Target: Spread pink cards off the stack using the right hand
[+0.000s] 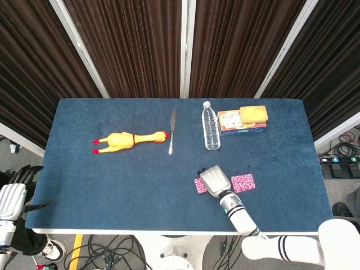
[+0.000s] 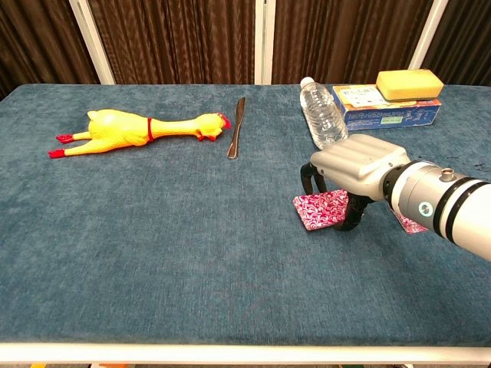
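My right hand (image 1: 214, 181) (image 2: 354, 164) sits palm down over some pink patterned cards (image 2: 320, 209) (image 1: 200, 185), its fingers and thumb holding them by their edges. The rest of the pink stack (image 1: 243, 182) (image 2: 411, 224) lies on the blue table to the hand's right, mostly hidden behind my forearm in the chest view. My left hand (image 1: 14, 194) hangs off the table's front-left corner with fingers apart and nothing in it.
A yellow rubber chicken (image 1: 128, 139) (image 2: 138, 127) lies at the left. A knife (image 1: 172, 131) (image 2: 236, 126), a water bottle (image 1: 210, 126) (image 2: 322, 115) and a box topped with a yellow sponge (image 1: 252, 115) (image 2: 410, 83) lie along the far side.
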`<control>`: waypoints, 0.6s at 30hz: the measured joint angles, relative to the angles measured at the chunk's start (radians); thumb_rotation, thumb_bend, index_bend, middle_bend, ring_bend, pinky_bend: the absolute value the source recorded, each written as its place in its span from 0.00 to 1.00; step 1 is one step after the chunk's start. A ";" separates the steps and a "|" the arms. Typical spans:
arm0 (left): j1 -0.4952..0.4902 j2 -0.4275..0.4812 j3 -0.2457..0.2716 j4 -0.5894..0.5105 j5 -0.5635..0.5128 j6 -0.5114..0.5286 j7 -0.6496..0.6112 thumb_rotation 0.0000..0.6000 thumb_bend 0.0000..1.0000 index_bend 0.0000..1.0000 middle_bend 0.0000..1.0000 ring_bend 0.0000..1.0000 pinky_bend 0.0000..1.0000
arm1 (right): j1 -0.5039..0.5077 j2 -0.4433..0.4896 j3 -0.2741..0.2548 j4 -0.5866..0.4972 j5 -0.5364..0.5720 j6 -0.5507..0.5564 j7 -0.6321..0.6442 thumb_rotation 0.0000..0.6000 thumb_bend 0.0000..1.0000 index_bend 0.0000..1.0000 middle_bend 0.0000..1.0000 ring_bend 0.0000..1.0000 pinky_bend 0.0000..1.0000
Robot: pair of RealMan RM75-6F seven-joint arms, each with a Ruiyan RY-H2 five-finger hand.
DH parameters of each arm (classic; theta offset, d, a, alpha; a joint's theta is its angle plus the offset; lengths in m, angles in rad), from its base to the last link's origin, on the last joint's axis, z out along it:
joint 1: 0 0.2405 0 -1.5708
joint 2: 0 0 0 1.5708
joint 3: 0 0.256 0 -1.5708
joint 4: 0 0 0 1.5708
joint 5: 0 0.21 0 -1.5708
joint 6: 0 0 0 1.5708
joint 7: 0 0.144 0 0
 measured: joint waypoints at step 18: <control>0.000 0.003 -0.002 -0.003 0.003 0.002 -0.003 1.00 0.03 0.16 0.16 0.06 0.18 | 0.052 0.046 -0.030 -0.043 0.087 -0.035 -0.004 1.00 0.09 0.29 0.27 0.83 0.91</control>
